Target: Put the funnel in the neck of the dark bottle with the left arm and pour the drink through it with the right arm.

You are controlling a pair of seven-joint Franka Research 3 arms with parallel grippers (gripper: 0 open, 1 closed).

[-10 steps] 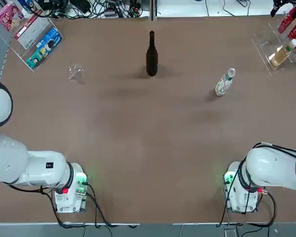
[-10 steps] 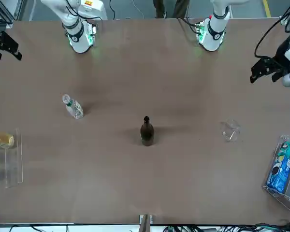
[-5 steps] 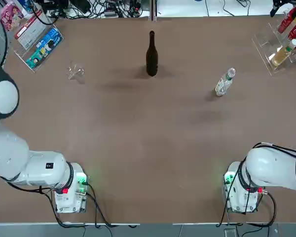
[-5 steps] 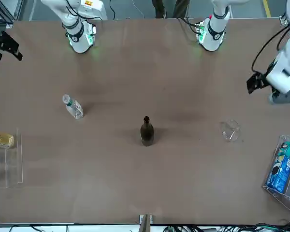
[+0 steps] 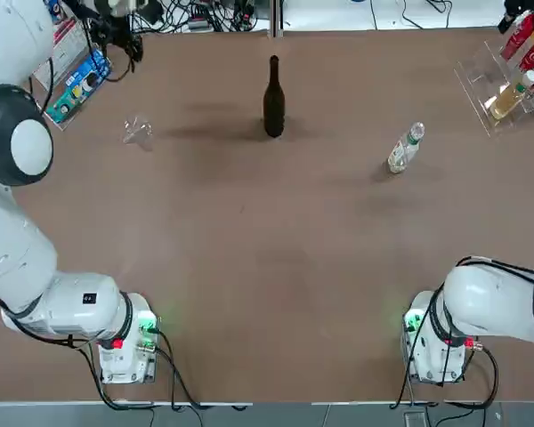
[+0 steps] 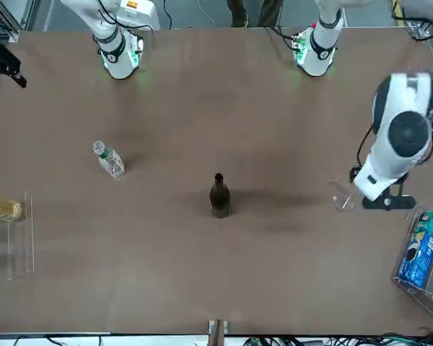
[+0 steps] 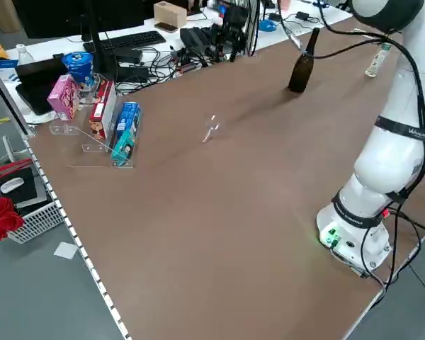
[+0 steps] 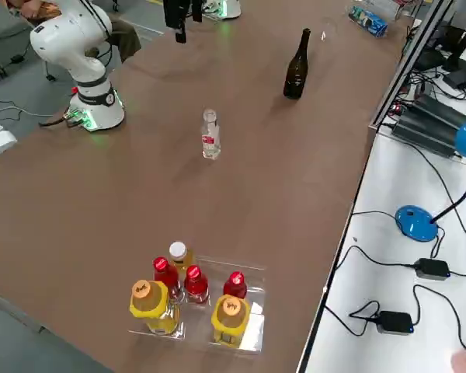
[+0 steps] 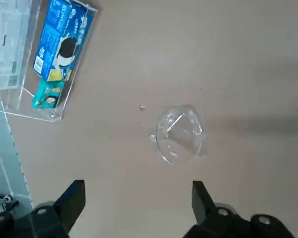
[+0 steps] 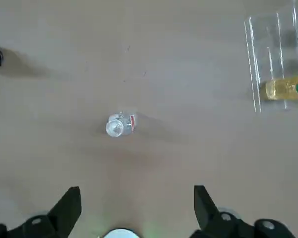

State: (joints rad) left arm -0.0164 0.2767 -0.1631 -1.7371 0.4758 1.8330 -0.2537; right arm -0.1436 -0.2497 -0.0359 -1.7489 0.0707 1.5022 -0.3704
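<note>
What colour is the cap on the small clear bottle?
White, on the small clear bottle; the right side view shows it best.

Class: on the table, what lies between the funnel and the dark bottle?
Nothing: the top view shows only bare table between the funnel and the dark bottle.

funnel (image 9: 178, 134): small, clear plastic, standing on its wide rim on the table, left part, untouched
dark bottle (image 5: 273, 96): tall, slim, near-black glass, long neck, upright, far-centre of table, neck open
drink (image 5: 406, 148): small clear plastic bottle, white cap, red-white label, upright, right of dark bottle, well apart
</note>
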